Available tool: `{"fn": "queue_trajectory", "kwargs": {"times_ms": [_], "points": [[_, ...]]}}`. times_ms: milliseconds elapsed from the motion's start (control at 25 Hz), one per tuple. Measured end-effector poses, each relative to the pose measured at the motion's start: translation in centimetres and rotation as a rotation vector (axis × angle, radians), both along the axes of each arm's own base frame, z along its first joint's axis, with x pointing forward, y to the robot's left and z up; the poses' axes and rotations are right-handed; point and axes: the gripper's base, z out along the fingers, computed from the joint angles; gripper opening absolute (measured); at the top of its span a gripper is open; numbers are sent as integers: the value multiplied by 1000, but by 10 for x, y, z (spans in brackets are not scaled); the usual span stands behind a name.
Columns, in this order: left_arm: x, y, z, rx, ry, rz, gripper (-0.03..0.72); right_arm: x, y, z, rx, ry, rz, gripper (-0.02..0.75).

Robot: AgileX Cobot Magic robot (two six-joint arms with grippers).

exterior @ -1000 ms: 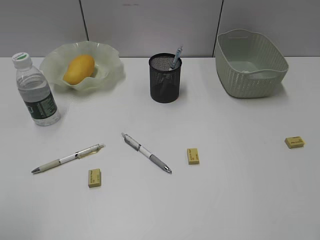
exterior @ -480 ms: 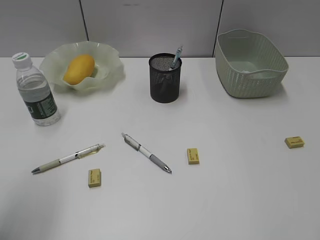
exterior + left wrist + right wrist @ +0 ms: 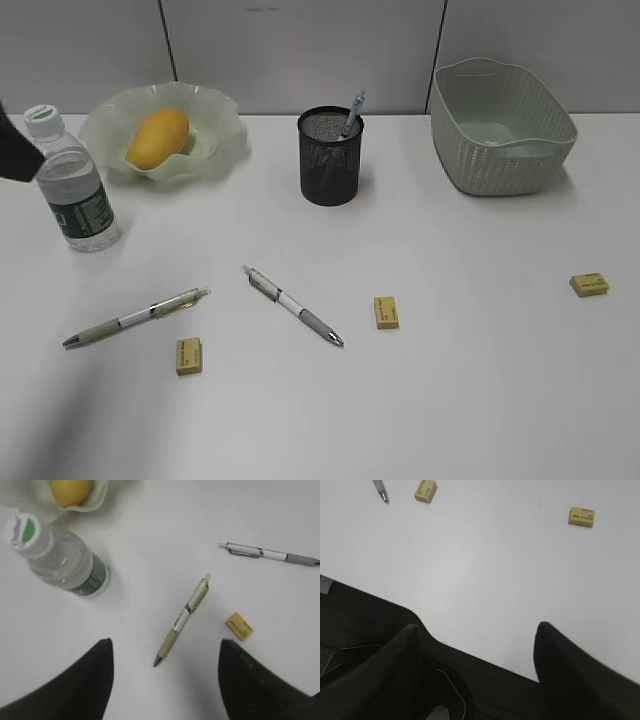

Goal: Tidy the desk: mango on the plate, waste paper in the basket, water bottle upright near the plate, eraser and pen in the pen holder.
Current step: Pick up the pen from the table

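Observation:
The mango point(image 3: 157, 137) lies on the wavy green plate point(image 3: 222, 142). The water bottle point(image 3: 75, 185) stands upright to the left of the plate. The black pen holder point(image 3: 330, 158) holds one pen. Two pens point(image 3: 135, 317) point(image 3: 293, 305) and three yellow erasers point(image 3: 189, 355) point(image 3: 386, 311) point(image 3: 590, 284) lie on the desk point(image 3: 470, 390). The basket point(image 3: 500, 125) stands at the back right. No waste paper shows. My left gripper point(image 3: 166, 645) is open and empty above the left pen point(image 3: 182, 620). My right gripper point(image 3: 477, 626) is open and empty over the desk's front edge.
A dark blurred part of my left arm point(image 3: 15, 150) shows at the left edge, by the bottle's cap. A grey partition wall point(image 3: 300, 50) runs along the back of the desk. The right wrist view shows two erasers point(image 3: 425, 490) point(image 3: 581, 516).
A dark part of my left arm has come into the exterior view at the left edge. The objects on the desk have not moved.

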Motion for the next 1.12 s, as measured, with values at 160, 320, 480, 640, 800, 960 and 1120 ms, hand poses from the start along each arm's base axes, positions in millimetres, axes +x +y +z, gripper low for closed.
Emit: {"fn": "queue_trajectory", "kwargs": {"times_ms": [160,320,480,640,800,960,1120], "points": [[24,-22,-12,53,47,-73,499,0,0,0,0,0,0,553],[41,-37,-39,107,172,-112,499,0,0,0,0,0,0,553],[54,-46,-72,191,276,-152,499,0,0,0,-1,0,1,552],[63,-52,-102,253,360,-187,499,0,0,0,-1,0,1,552],[74,-56,-129,286,422,-195,499,0,0,0,-1,0,1,553],[89,-62,-149,298,460,-199,499,0,0,0,0,0,0,552],[104,-69,-162,300,467,-199,499,0,0,0,0,0,0,552]]}}
